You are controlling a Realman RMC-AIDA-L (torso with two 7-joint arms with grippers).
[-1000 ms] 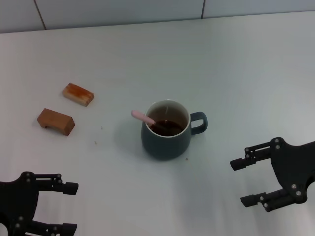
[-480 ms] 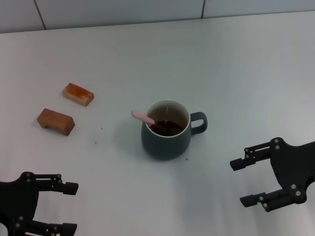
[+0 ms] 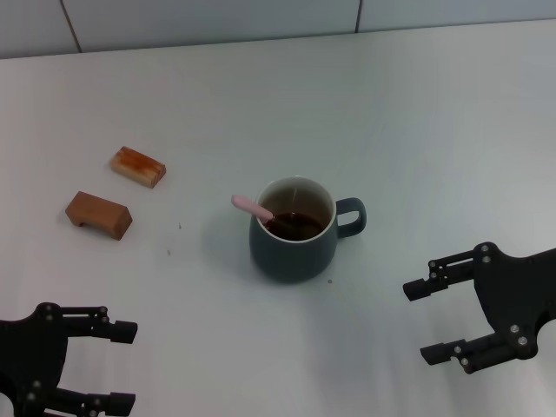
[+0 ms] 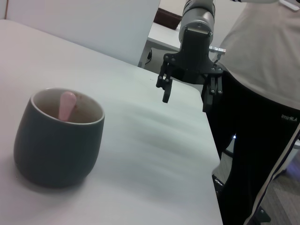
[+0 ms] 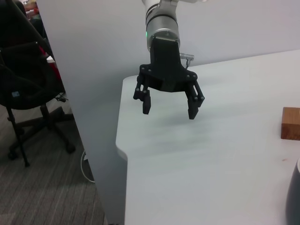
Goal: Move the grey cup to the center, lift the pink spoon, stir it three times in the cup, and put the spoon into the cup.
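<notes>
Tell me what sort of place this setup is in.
Probably an office or lab, not a kitchen. A plain white table bears only a mug and two wooden blocks; an office chair stands on grey carpet beside it.

one grey cup (image 3: 293, 241), one pink spoon (image 3: 252, 207), two brown blocks (image 3: 98, 215), two grippers (image 3: 424, 321)

You will find one printed mark only: small white lettering on the dark trousers (image 4: 262, 140) of the person standing behind the right end effector (image 4: 187, 93); too small to read.
</notes>
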